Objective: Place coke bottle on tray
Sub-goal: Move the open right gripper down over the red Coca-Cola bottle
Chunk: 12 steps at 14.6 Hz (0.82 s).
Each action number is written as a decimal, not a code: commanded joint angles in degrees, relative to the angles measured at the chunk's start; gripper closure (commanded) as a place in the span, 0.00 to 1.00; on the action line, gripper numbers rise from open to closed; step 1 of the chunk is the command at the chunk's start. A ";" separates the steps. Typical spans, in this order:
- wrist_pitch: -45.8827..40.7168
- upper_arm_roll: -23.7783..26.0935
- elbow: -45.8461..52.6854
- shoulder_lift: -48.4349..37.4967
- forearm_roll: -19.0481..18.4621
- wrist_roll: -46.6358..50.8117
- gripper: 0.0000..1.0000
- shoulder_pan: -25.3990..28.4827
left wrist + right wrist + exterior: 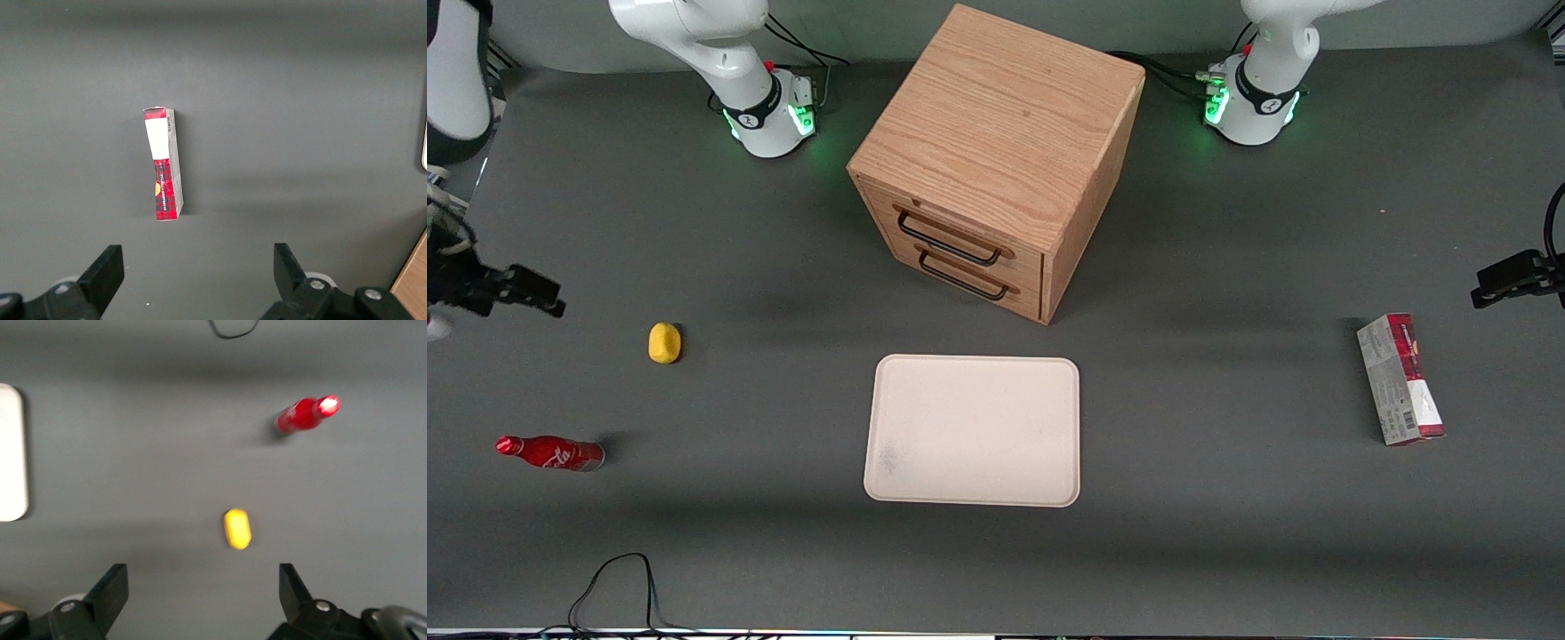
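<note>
Nearest the front camera, a thin black cable (pixel 618 582) loops on the dark grey tabletop (pixel 1227 551). A little farther in sits the large flat cream-white rectangular tray (pixel 973 430) with rounded corners and a low rim — bare, with only a faint grey smudge on it. Off toward the working arm's end of the tabletop is the small glossy red coke bottle (pixel 550 452) with white script and a red cap, standing on its base on the tabletop, well apart from the tray; the wrist camera catches it too, cap bright (pixel 305 414).

Farther from the camera than the bottle rests a small yellow rounded object (pixel 664 343), also sitting alone on the tabletop. Toward the parked arm's end lies a red-and-grey rectangular carton (pixel 1400 379), flat on its side.

Now the gripper (pixel 538 295) — it hangs above the tabletop at the working arm's end, farther from the camera than both the yellow object and the bottle, touching neither. Its black fingers (pixel 110 590) are spread wide with nothing between them; from the wrist camera, the yellow object (pixel 237 529) shows in the gap between them.

Farthest in, a light oak wooden cabinet (pixel 1000 151) with two drawers and black wire handles (pixel 951 240) stands turned at an angle, both drawers closed, the tray lying in front of it.
</note>
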 commanded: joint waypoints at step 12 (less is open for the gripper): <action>20.94 -1.62 12.66 26.21 6.31 -18.79 0.00 -9.99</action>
